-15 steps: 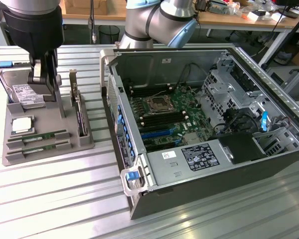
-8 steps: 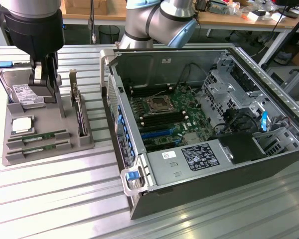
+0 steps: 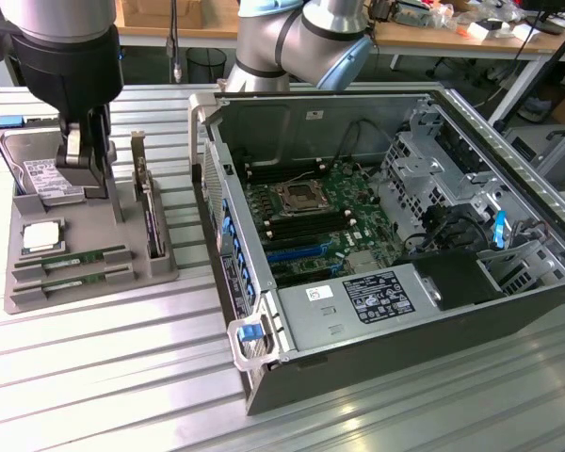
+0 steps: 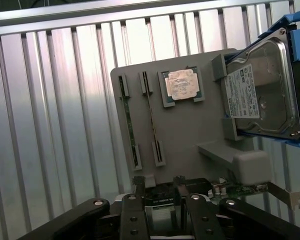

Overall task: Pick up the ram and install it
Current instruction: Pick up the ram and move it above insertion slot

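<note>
Two ram sticks, thin and green, stand on edge in slots of a grey holder tray. One ram stick is closer to the silver processor; the other ram stick is at the tray's outer edge. My gripper hangs open above the tray's far part, between the hard drive and the upright card. Nothing is between its fingers. It is apart from both sticks.
The tray also carries a square processor, a hard drive in a blue frame, and an upright expansion card. At the exterior view's right lies the opened computer case, its motherboard with black memory slots exposed.
</note>
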Available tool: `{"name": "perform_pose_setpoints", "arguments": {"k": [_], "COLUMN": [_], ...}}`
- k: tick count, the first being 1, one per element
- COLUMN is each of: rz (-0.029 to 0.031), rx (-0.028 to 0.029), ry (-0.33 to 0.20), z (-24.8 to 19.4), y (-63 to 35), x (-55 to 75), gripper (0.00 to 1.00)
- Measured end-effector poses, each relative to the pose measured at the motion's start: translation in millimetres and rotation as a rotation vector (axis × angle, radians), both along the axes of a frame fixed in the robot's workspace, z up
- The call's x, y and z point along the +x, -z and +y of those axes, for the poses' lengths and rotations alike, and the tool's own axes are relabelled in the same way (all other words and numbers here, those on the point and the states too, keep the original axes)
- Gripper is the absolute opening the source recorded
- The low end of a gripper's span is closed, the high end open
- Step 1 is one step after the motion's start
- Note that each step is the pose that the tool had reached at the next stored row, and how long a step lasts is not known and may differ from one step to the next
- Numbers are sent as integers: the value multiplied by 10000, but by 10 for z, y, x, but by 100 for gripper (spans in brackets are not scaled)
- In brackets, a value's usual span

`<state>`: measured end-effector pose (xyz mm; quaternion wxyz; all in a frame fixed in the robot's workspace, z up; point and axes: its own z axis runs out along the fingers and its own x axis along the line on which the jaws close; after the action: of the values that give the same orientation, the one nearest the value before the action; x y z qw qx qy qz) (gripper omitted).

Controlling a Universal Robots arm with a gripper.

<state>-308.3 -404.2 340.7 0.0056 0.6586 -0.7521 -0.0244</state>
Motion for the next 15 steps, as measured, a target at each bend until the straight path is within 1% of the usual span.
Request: {"name": "perform_pose_setpoints", "arguments": {"k": [15], "rz": [0], "rx": [0], "ry": [0], "z": [0], "y": [125], "x": [0], "gripper": [36]}}
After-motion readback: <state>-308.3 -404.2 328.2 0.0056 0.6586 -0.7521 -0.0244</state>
